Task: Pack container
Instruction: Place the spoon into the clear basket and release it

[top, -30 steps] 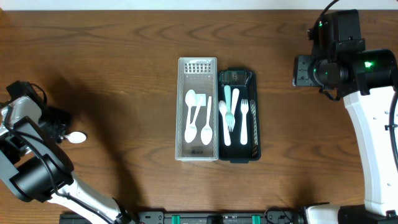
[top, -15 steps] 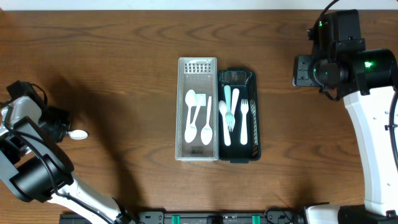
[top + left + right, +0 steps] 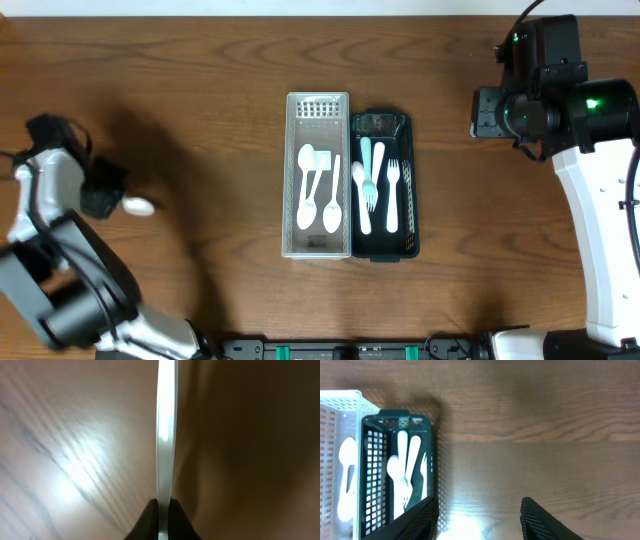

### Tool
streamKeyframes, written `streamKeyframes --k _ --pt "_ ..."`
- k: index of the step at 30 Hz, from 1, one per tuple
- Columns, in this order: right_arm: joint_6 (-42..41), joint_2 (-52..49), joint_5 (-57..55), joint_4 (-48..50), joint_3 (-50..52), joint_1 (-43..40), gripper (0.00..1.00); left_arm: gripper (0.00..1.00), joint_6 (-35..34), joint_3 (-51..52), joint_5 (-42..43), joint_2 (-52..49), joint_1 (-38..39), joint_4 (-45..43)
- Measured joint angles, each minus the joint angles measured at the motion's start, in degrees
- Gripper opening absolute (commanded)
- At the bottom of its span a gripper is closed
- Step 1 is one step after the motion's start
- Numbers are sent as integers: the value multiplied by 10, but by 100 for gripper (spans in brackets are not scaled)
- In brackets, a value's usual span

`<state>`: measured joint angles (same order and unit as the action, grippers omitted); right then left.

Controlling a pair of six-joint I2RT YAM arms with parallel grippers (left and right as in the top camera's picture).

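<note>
At the far left of the overhead view, my left gripper is shut on the handle of a white plastic spoon whose bowl points right. In the left wrist view the spoon shows edge-on, pinched between the dark fingertips over the wood. Mid-table stand a white slotted container holding white spoons and a black slotted container holding forks and knives. My right gripper is open and empty, above the table right of the black container.
The white container sits at the left edge of the right wrist view. The right arm's white body runs along the table's right side. Bare wood lies between the left gripper and the containers.
The left gripper closed on the spoon's handle and carried it a little right and toward the back. The right arm has stayed still.
</note>
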<state>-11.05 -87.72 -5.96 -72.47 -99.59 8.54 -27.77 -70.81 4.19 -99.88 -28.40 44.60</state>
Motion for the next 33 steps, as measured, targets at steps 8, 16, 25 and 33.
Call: streamKeyframes --k 8,16,25,33 --pt "0 0 0 35 0 0 56 6 45 -18 3 221 269 19" --pt "0 -19 0 43 0 0 56 6 113 -18 8 237 526 19" --pt "0 -69 0 42 0 0 56 6 163 -18 -4 121 626 12" --pt "0 -76 0 42 0 0 56 13 188 -18 -19 18 625 -12"
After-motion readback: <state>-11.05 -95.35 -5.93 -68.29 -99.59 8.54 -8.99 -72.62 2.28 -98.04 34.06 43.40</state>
